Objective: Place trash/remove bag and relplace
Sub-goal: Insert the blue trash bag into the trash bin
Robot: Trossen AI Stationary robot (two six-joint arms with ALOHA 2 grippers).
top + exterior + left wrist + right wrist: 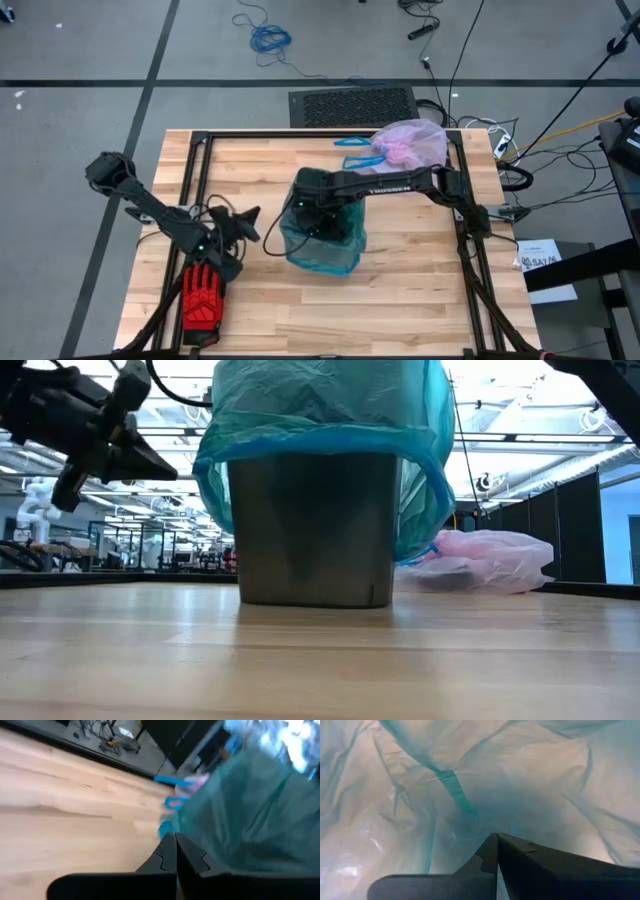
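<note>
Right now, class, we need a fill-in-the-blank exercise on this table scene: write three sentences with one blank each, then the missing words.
1. The bin is lined with a ____ bag.
2. The right gripper, shut, reaches ____ that bag.
3. The pink bag lies on the table, ____ the bin.
4. Near the shut left gripper lies a ____ glove.

Missing words: teal; inside; outside; red

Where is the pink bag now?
In the high view the pink bag lies bunched at the table's far right, behind the teal-lined bin.
</note>
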